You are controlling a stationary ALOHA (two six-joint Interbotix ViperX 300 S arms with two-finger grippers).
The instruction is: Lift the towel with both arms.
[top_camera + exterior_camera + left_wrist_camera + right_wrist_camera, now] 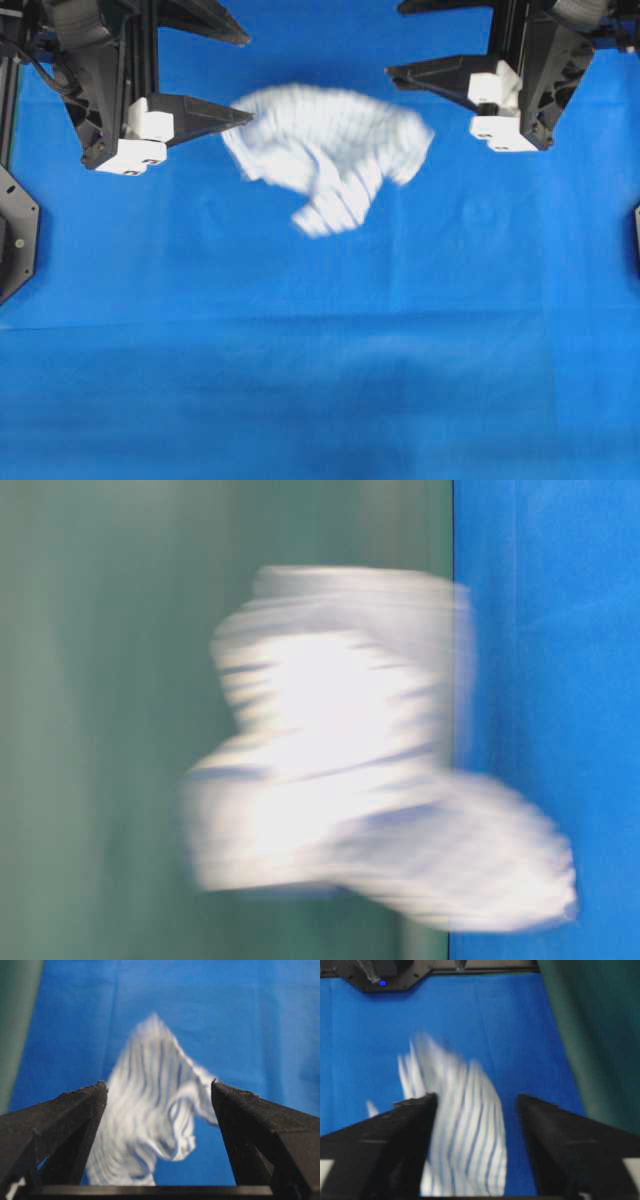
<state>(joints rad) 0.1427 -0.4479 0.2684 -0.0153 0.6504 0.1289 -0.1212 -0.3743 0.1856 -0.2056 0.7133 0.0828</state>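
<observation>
The towel [330, 150], white with thin blue stripes, is crumpled and motion-blurred between the two arms at the back of the blue tablecloth [320, 350]. It also shows blurred in the table-level view [340, 780]. My left gripper [245, 80] is open, with one fingertip [245, 117] at the towel's left edge. In the left wrist view the towel [145, 1125] shows beyond the open left gripper [159, 1087], not pinched. My right gripper [395, 40] is open just right of the towel. In the right wrist view the towel [465, 1130] shows between and beyond the spread jaws of the right gripper [476, 1100].
A dark green backdrop [100, 680] stands behind the table. A black arm base [15, 230] sits at the left edge and another black part [390, 975] sits at the right edge. Blue cloth spreads toward the front.
</observation>
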